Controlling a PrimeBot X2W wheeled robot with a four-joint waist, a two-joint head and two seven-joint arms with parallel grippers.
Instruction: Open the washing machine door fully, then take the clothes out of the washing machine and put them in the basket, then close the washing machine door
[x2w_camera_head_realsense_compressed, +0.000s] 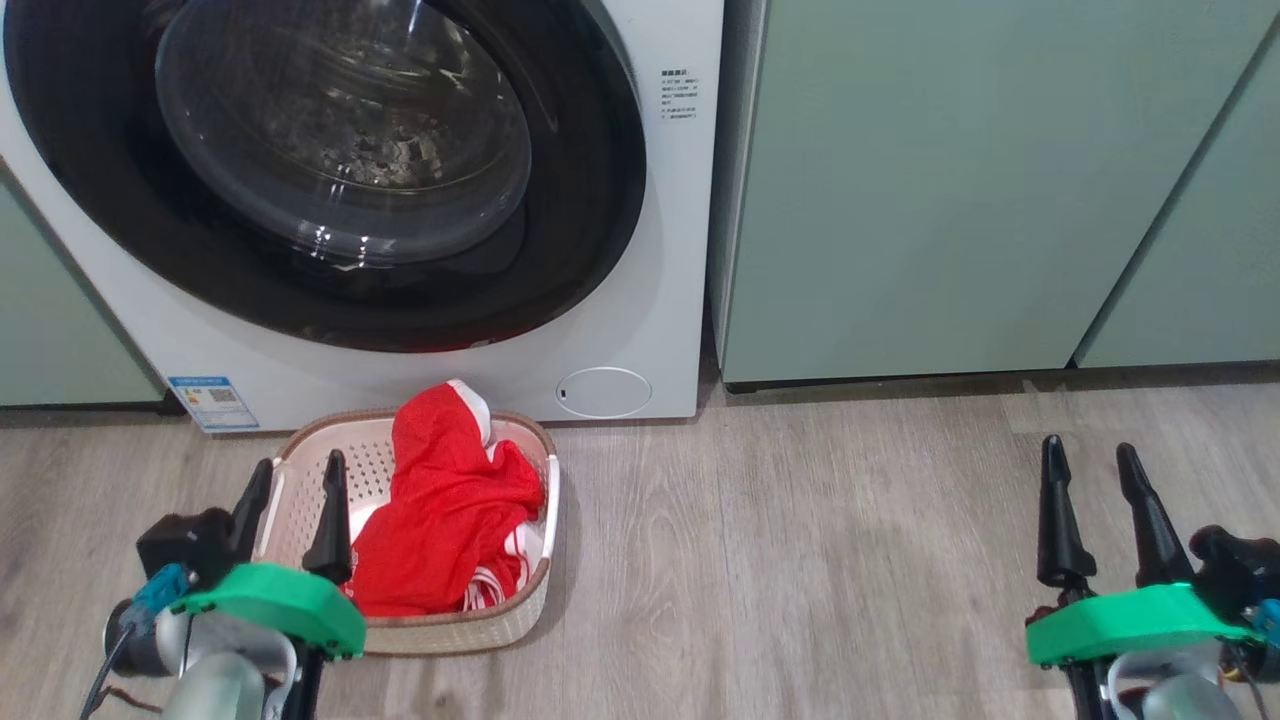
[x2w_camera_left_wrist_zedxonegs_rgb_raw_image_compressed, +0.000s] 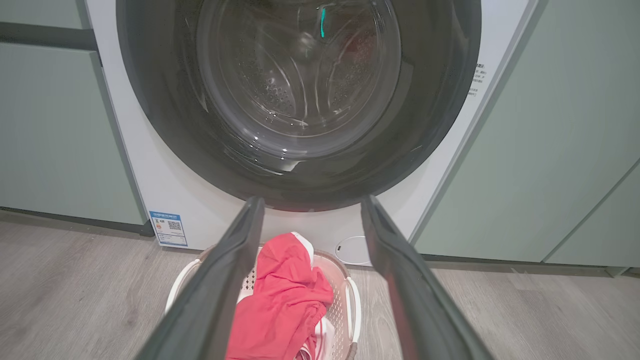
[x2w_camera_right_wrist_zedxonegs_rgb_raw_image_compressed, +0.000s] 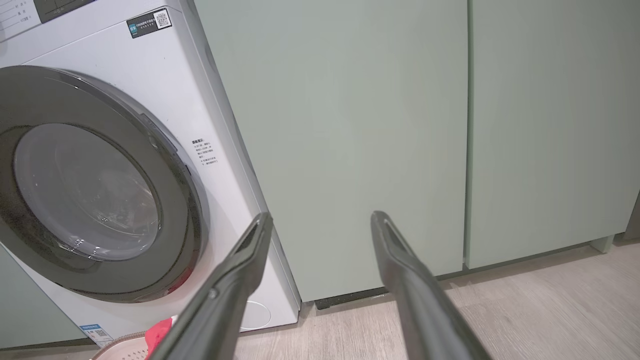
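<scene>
Clothes (x2w_camera_head_realsense_compressed: 440, 510) lie in the basket (x2w_camera_head_realsense_compressed: 450, 632).
Washer door (x2w_camera_head_realsense_compressed: 340, 150) is shut; left hand (x2w_camera_head_realsense_compressed: 298, 462) and right hand (x2w_camera_head_realsense_compressed: 1088, 446) are wide open.

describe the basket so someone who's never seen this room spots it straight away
Find the big white washing machine with the round black door, between pale-green cabinets. On the floor just before it sits the basket: cream, perforated, brown-rimmed, with red clothes heaped inside.

red clothes (x2w_camera_head_realsense_compressed: 445, 520), cream basket (x2w_camera_head_realsense_compressed: 300, 480), black-rimmed door (x2w_camera_head_realsense_compressed: 590, 200)
</scene>
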